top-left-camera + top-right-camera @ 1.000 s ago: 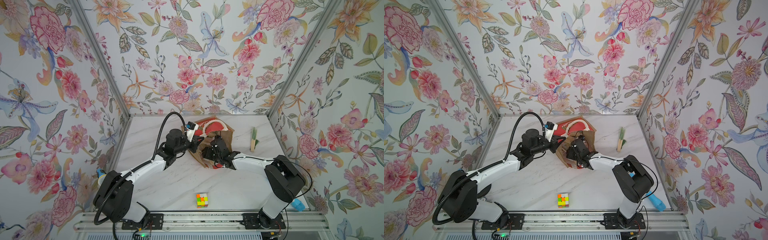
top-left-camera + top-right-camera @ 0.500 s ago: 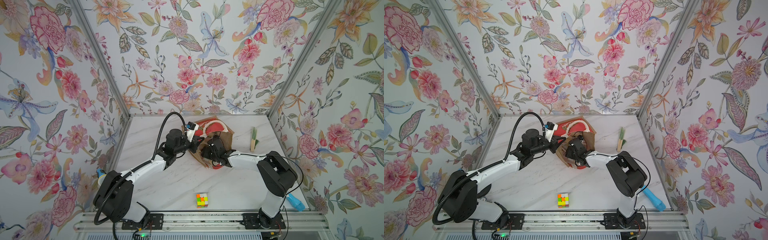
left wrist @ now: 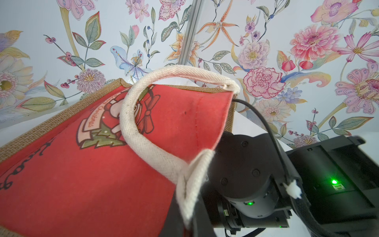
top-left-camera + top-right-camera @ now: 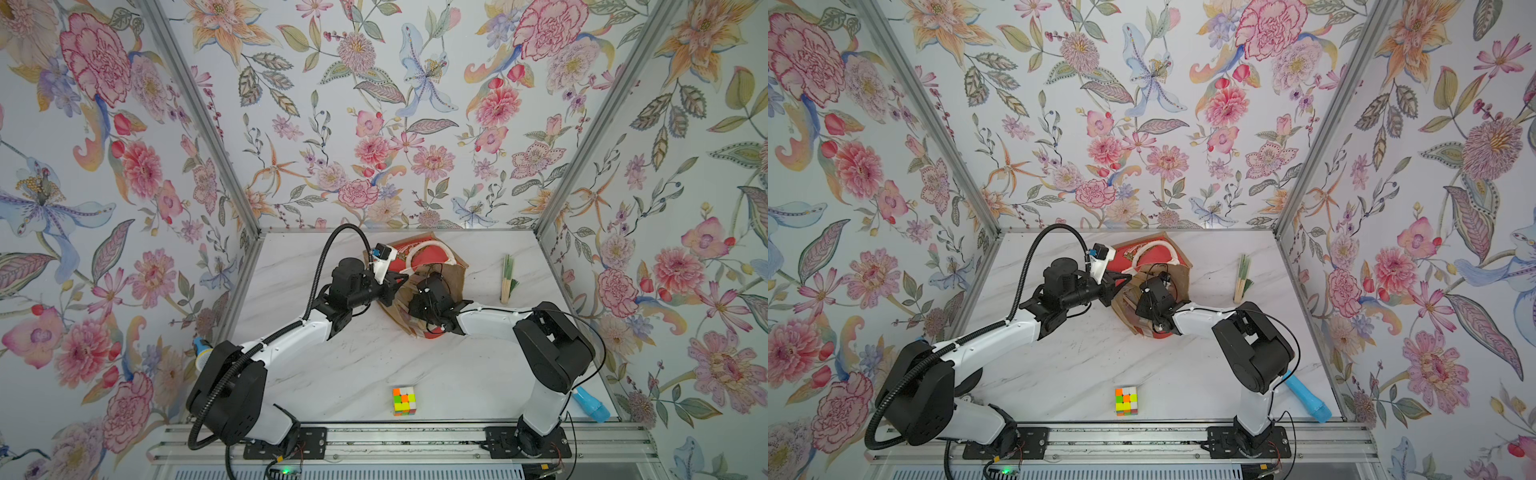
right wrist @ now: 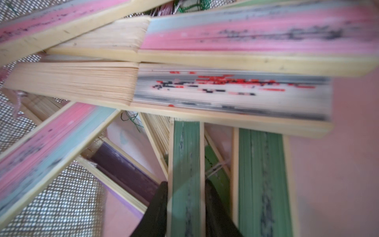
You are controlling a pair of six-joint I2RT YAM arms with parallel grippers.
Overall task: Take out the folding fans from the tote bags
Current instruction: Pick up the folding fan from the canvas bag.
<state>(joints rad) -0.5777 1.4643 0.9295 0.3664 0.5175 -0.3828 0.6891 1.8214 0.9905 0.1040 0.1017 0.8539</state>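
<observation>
Folding fans (image 5: 225, 90) lie heaped and crossed inside the tote bag (image 4: 419, 254), which sits toward the back of the marble table (image 4: 353, 374), as the robot works on drawing out 1 more. The right gripper (image 5: 185, 182) is deep in the bag's mouth. Its 2 dark fingers (image 5: 158, 211) sit against both bamboo guards of a green fan (image 5: 185, 147), a grip that looks made but perhaps not firm. The left gripper (image 4: 397, 281) is clamped on the bag's rim at the foot of a white handle (image 3: 131, 115), propping the mouth open. 1 tasselled fan (image 4: 506, 278) already lies out on the table, well apart from the bag on the right arm's side.

The next move likely calls for a straight pull back along the green fan's length. A white-and-grey fan crosses over its far end and could drag or spill, so the left hold must anchor the bag. The left arm reaches high and long across the table with its wrist level. The right arm folds at the elbow, and its forearm runs in toward the bag.
</observation>
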